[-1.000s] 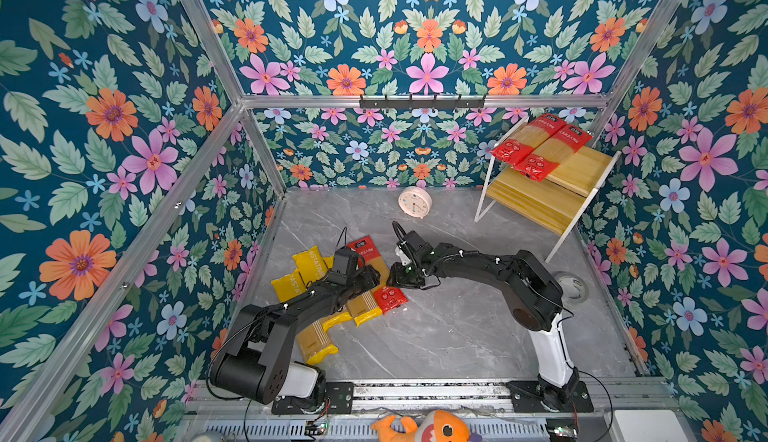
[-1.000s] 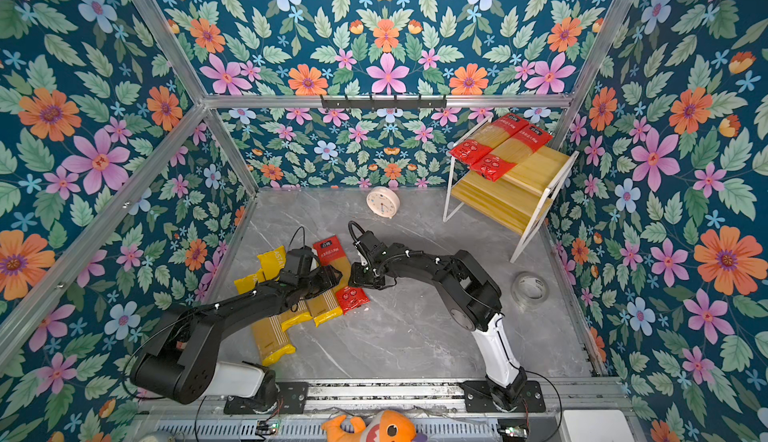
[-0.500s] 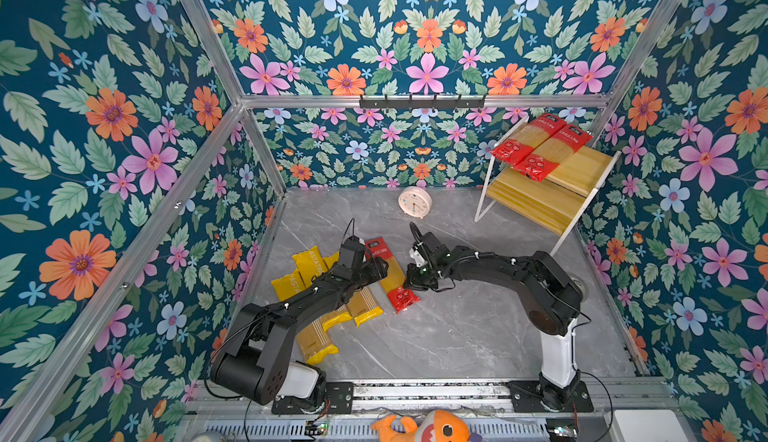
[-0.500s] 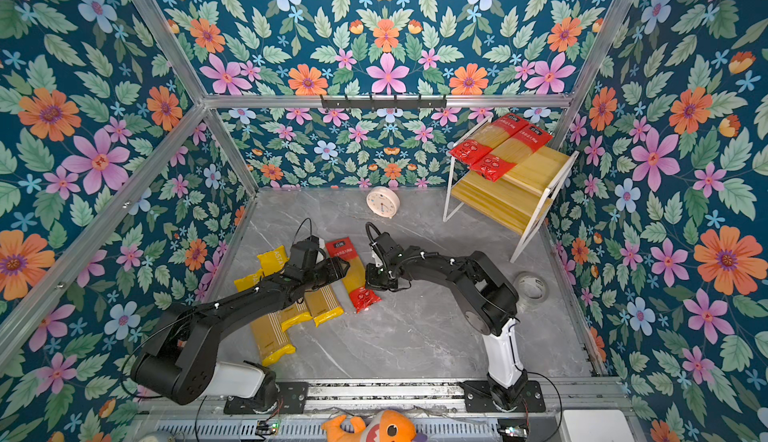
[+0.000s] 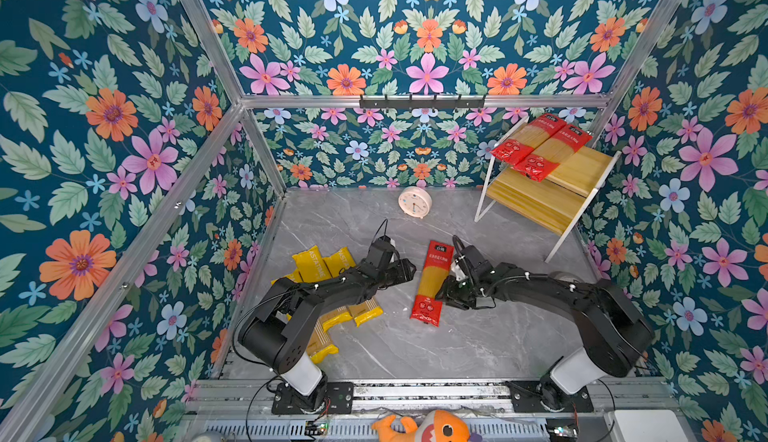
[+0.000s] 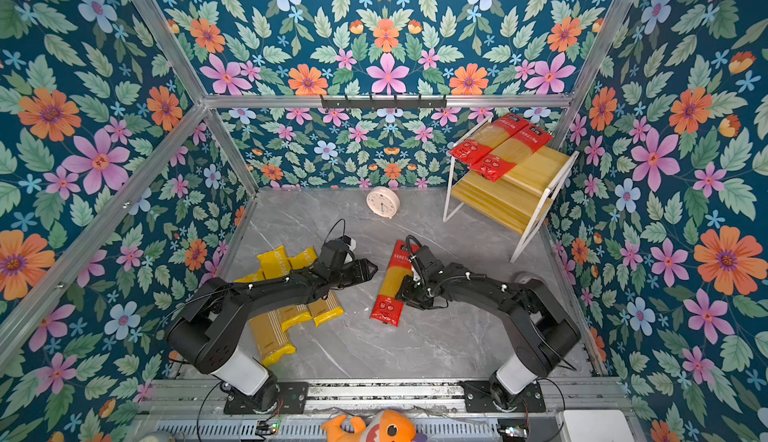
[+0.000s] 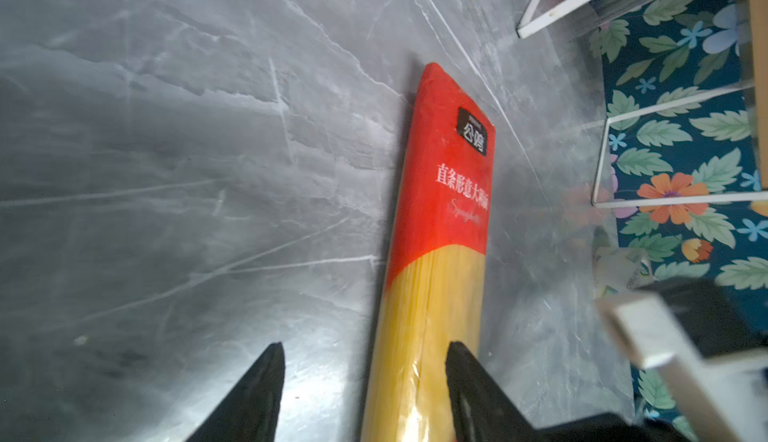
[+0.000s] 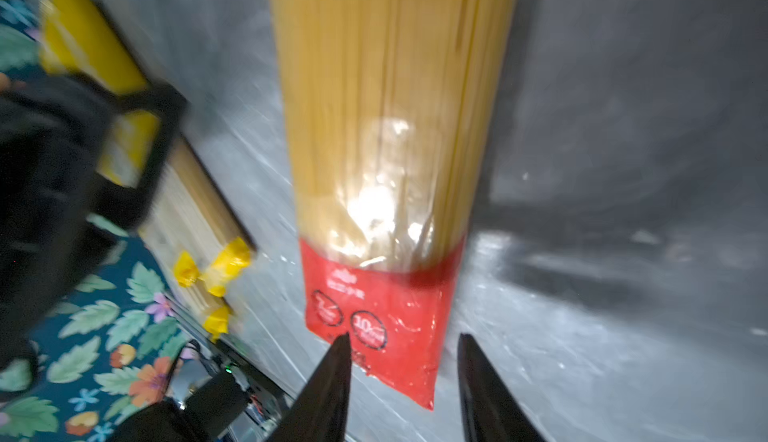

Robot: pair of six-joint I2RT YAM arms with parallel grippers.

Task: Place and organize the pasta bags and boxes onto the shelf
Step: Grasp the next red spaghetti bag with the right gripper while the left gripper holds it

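A: Status, left to right?

B: Three yellow packets [image 5: 316, 267] heaped far left, partly under the left arm. Left gripper [image 5: 401, 271] just beside the red packet [image 5: 432, 282], jaws parted, nothing clamped. One fingertip over the packet's edge in the left wrist view. Red packet flat on the grey floor, mid-table, well apart from the shelf [image 5: 582, 170]. Right gripper [image 5: 448, 294] just beside its other flank, toward the lower red end, jaws also apart, empty.

A: Risks?

B: Looks like lining up a pick. Flat on the floor, so little to get under: likely to skate away or to pinch film only. Gripping near the red end rather than the middle: long packet, probable droop and swing, maybe snapped strands. Grippers close on either side: collision risk on a joint approach.

A: Shelf side?

B: Two shelved red packets [image 5: 536, 147] on the top board, red ends poking past its edge. Easy to nudge off while sliding in a third. Lower board bare.
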